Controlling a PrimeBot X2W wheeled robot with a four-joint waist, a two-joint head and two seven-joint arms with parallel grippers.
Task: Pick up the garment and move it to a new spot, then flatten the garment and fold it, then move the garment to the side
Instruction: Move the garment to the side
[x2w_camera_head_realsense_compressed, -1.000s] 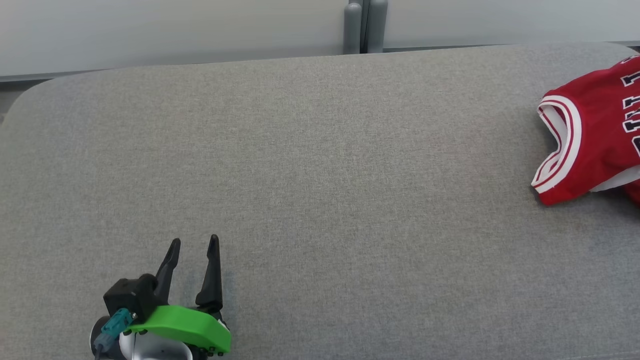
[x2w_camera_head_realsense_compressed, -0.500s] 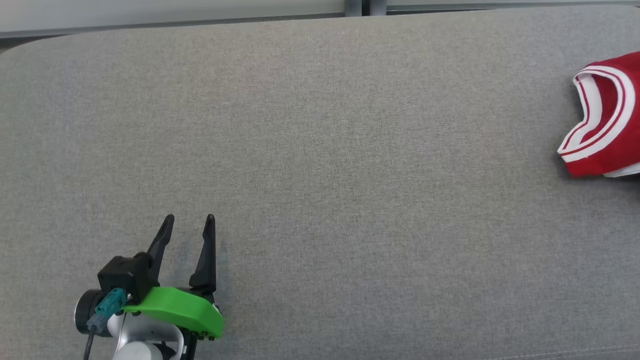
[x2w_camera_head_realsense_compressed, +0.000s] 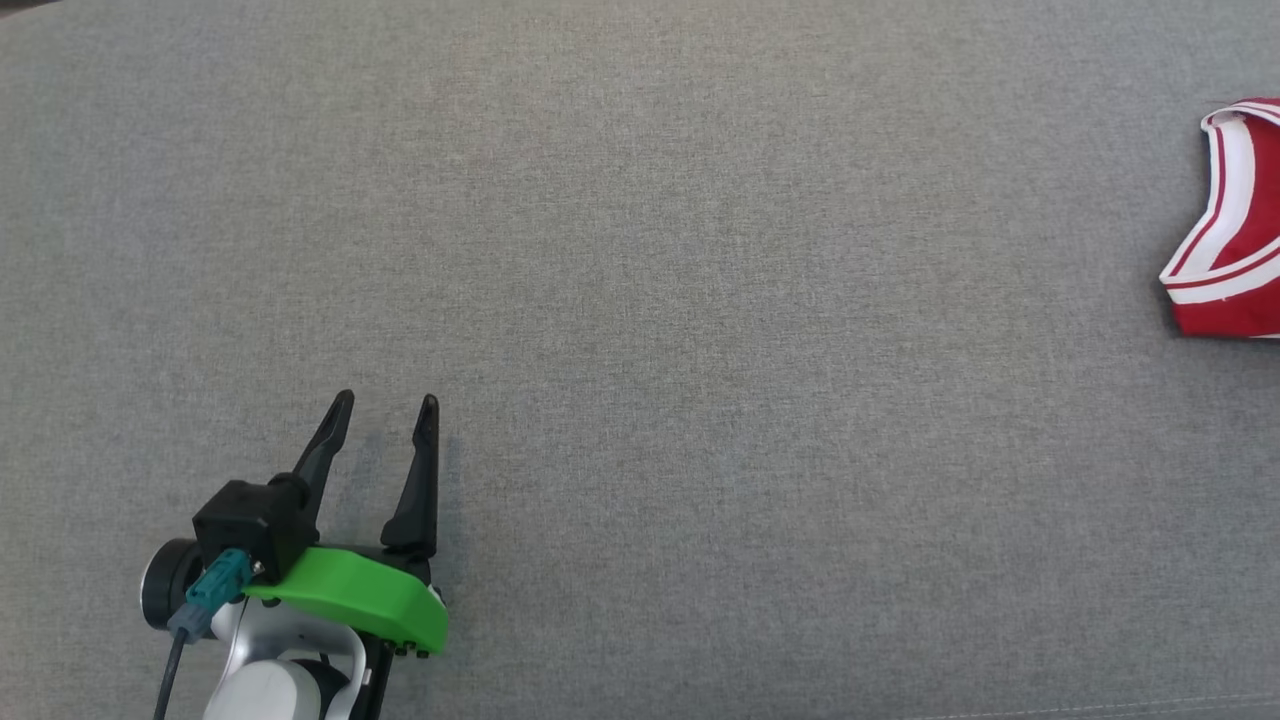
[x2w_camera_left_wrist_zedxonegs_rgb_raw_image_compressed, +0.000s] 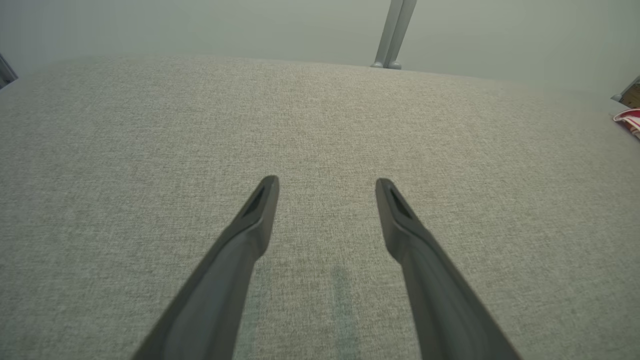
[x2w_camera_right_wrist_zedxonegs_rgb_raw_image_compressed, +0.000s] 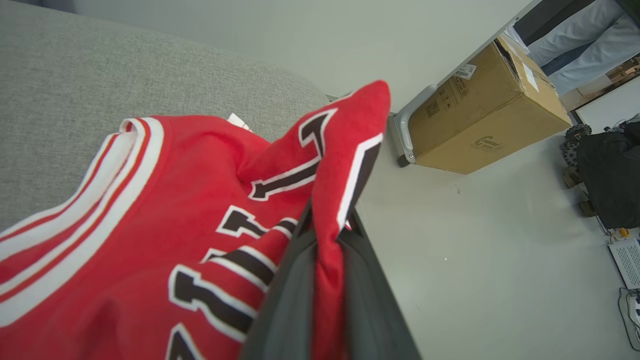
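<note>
Our right gripper (x2w_camera_right_wrist_zedxonegs_rgb_raw_image_compressed: 330, 227) pinches a fold of the red garment (x2w_camera_right_wrist_zedxonegs_rgb_raw_image_compressed: 200, 180), which lies at the right edge of the grey padded surface (x2w_camera_head_realsense_compressed: 700, 250). Our left gripper (x2w_camera_head_realsense_compressed: 388, 400), fingers spread and empty, hangs over the near left, well apart. A cardboard box (x2w_camera_right_wrist_zedxonegs_rgb_raw_image_compressed: 490, 110) stands on the floor beyond.

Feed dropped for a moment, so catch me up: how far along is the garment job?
Done: the grasp. The right gripper is shut on a raised fold of the red jersey. In hand: the move to a new spot; the rest of the jersey lies crumpled at the right end of the grey surface. Left: flattening, folding and setting it aside. The left gripper hangs open over bare surface, holding nothing.
</note>
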